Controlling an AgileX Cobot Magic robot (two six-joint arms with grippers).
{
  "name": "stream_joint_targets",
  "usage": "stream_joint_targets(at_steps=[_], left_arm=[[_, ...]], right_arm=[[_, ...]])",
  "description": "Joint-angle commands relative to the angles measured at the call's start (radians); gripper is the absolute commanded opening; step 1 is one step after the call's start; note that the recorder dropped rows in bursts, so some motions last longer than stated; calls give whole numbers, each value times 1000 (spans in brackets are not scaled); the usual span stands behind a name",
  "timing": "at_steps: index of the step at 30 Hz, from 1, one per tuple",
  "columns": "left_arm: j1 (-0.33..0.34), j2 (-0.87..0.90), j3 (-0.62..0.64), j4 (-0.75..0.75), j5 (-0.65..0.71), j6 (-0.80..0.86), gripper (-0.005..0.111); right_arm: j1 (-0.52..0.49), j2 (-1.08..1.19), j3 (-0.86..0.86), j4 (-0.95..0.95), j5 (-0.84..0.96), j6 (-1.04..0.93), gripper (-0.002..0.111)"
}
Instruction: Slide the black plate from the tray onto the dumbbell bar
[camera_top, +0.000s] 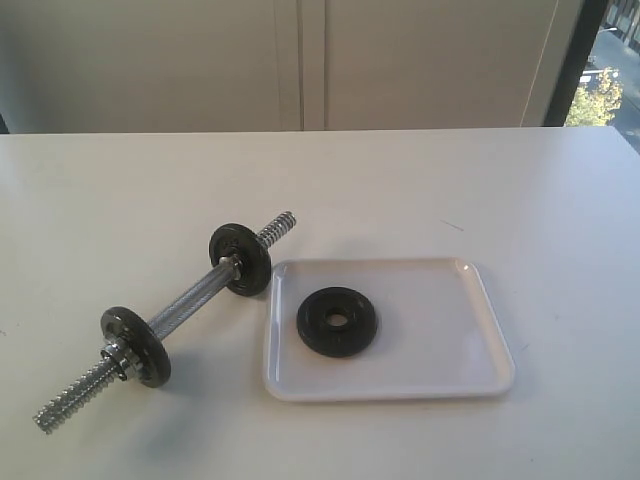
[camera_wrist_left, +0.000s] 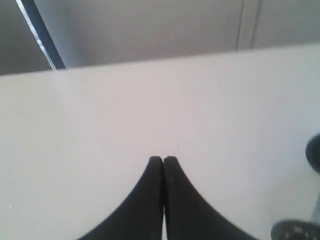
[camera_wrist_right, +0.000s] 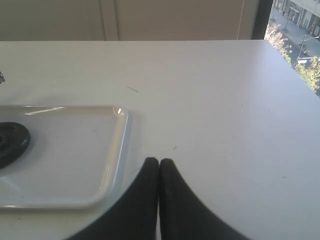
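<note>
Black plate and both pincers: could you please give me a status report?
Left pincer shut, empty. Right pincer shut, empty, by tray. Black plate flat in tray, untouched. Bar beside tray, two black discs on it, nothing blocking.

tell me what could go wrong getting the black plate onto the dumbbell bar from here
The black plate lies flat in the tray, so the right gripper, shut now, may get a poor hold on its edge and drop it or drag the tray.
The dumbbell bar rests loose on two discs; pushing on its threaded end could roll it unless the left gripper steadies it.
</note>
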Motion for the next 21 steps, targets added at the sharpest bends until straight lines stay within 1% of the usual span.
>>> stream_joint_targets(at_steps=[1, 3, 5, 7, 10, 13, 16, 21], left_arm=[[-65, 178, -129, -126, 244, 203, 0], [-86, 278, -208, -265, 352, 357, 0], [-92, 379, -294, -415, 468, 502, 0], [-92, 473, -373, -514, 542, 597, 0], [-103, 582, -460, -608, 576, 640, 0], [-140, 671, -530, -624, 564, 663, 0], [-196, 761, -591, -619, 550, 671, 0], [-283, 911, -675, -600, 486, 670, 0]], right_arm=[[-3, -7, 5, -2, -4, -2, 0], [-3, -7, 5, -2, -4, -2, 0], [-3, -7, 5, -2, -4, -2, 0], [-3, -7, 5, -2, -4, -2, 0], [-3, -7, 5, -2, -4, -2, 0], [-3, -7, 5, -2, -4, -2, 0], [-3, -7, 5, -2, -4, -2, 0], [-3, -7, 5, -2, -4, -2, 0]])
